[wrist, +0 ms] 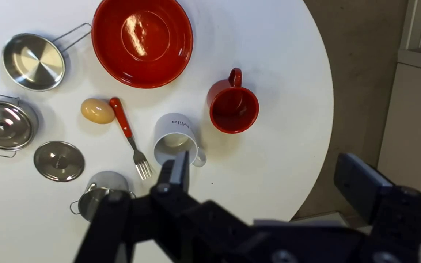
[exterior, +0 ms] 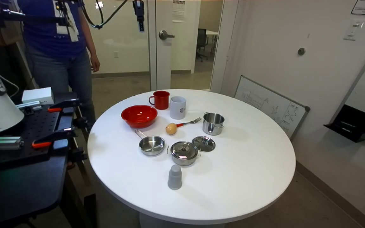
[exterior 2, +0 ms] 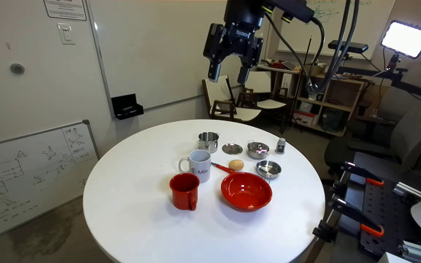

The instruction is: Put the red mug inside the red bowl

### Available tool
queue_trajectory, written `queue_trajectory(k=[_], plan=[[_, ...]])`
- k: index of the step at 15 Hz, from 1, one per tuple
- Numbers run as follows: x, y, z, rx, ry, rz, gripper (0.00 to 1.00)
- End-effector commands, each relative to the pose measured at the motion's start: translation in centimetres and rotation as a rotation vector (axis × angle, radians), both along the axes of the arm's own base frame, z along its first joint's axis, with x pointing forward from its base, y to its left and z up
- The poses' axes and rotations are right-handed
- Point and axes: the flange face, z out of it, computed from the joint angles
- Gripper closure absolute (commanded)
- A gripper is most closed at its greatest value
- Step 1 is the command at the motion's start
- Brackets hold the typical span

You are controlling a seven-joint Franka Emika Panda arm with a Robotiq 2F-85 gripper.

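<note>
The red mug (exterior: 162,101) stands upright on the round white table, beside the white mug. It also shows in an exterior view (exterior 2: 184,195) and in the wrist view (wrist: 233,107), its handle toward the top of that picture. The wide red bowl (exterior: 139,121) sits near the mug, apart from it and with nothing inside. The bowl also shows in an exterior view (exterior 2: 246,193) and in the wrist view (wrist: 143,73). My gripper (exterior 2: 228,74) is high above the table, open and empty. In the wrist view its fingers (wrist: 265,166) are wide apart, below the red mug in the picture.
A white mug (exterior 2: 200,168) stands close to the red mug. Around them are a fork (wrist: 122,122), an egg (wrist: 98,110), a steel cup (exterior: 213,124), a small pan (exterior: 151,145), a lidded pot (exterior: 184,155), a loose lid (exterior: 203,144) and a grey shaker (exterior: 175,179).
</note>
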Motion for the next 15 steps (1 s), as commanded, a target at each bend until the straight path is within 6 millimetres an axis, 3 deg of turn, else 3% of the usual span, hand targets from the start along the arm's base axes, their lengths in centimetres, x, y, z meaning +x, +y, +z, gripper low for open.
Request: queue_trajectory(k=[1, 10, 15], plan=[[1.6, -0.4, -2.5, -0.032, 0.041, -0.072, 0.00], [8.3, -0.2, -16.3, -0.036, 0.101, -0.277, 0.00], [10.8, 1.3, -21.0, -0.045, 0.166, -0.290, 0.00]])
